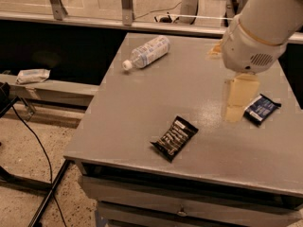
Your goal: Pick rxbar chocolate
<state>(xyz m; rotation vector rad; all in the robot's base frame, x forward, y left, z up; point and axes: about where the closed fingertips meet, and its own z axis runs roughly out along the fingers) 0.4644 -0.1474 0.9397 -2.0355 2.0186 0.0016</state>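
The rxbar chocolate [174, 137], a flat black wrapper with white text lines, lies on the grey table [142, 108] near its front edge, turned diagonally. My gripper [235, 112] hangs from the white arm [258, 30] over the right part of the table. It sits to the right of and behind the bar, clearly apart from it. It is just left of a dark-blue wrapper with a white label [261, 109]. The gripper holds nothing that I can see.
A clear plastic water bottle [146, 51] lies on its side at the table's back left. A white packet [32, 74] rests on a low ledge to the left. Cables run on the floor at the left. A railing stands behind the table.
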